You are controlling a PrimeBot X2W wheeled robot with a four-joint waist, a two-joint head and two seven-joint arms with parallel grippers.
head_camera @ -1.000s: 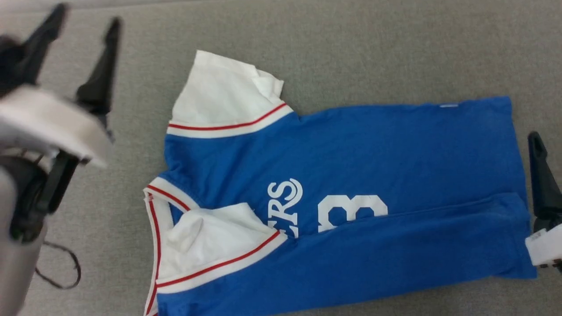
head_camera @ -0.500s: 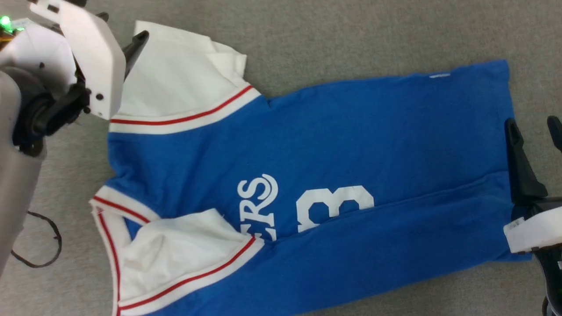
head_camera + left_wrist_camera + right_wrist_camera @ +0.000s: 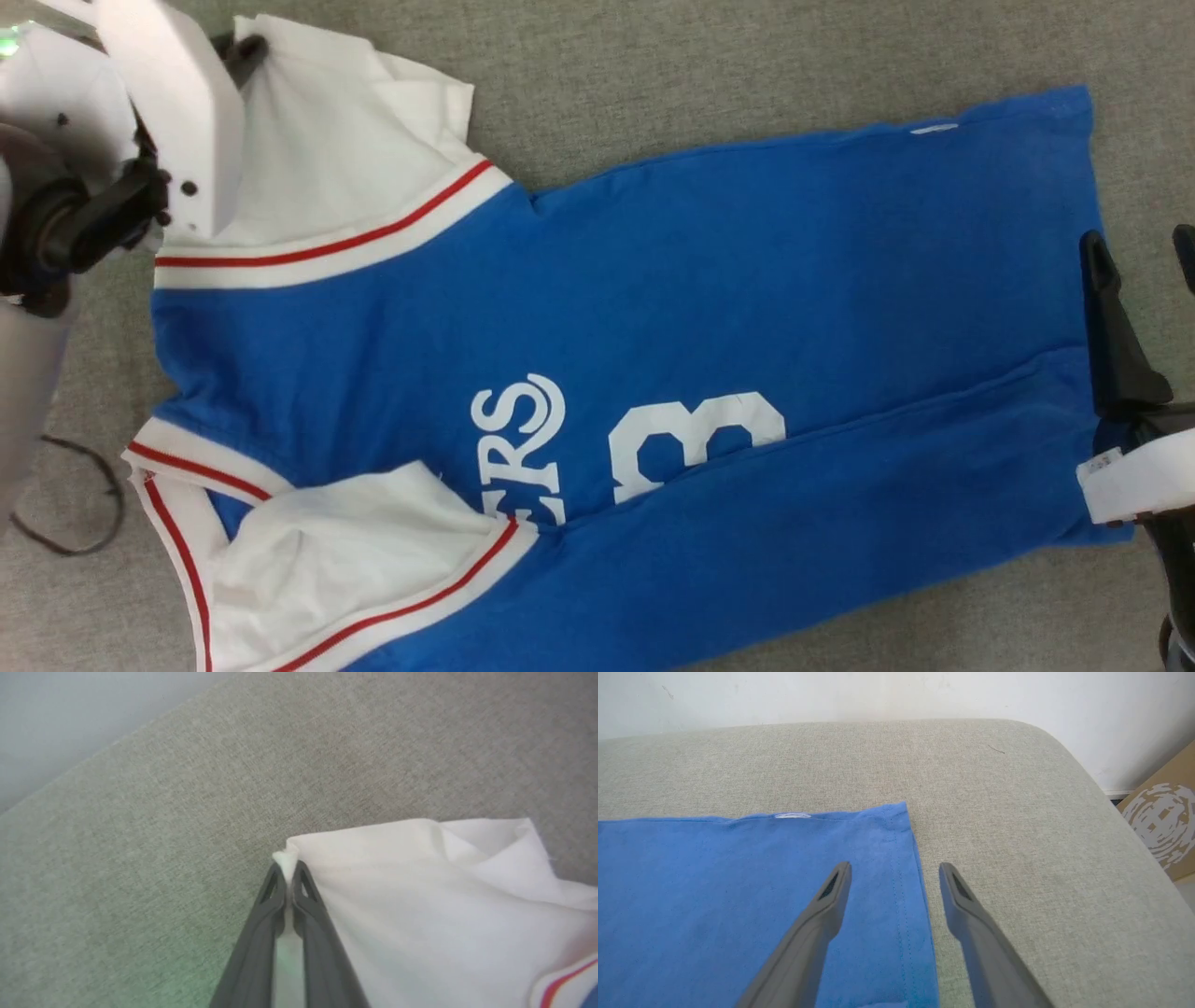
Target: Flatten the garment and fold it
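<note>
The garment point(image 3: 747, 280), a bright blue T-shirt with white sleeves, red-striped trim and a white "3", lies across the grey cushion with its collar to the left and its hem to the right. Its near side is folded over lengthwise, and the near sleeve lies crumpled on the chest. My left gripper point(image 3: 245, 47) is at the far sleeve; the left wrist view has the gripper point(image 3: 289, 870) shut on the corner of that white sleeve point(image 3: 420, 896). My right gripper point(image 3: 895, 870) stands open astride the hem point(image 3: 906, 891), one finger over the blue cloth, the other over bare cushion.
The grey upholstered cushion point(image 3: 747, 56) ends in a rounded corner point(image 3: 1064, 751) beyond the hem, with a white wall behind. A cardboard box point(image 3: 1162, 821) stands past that corner. A black cable loop point(image 3: 84, 504) lies at the left, beside the collar.
My left gripper has swung in to the far sleeve's corner and shut on it. The head view has shifted, so the shirt sits further left; my right gripper now reaches over the hem.
</note>
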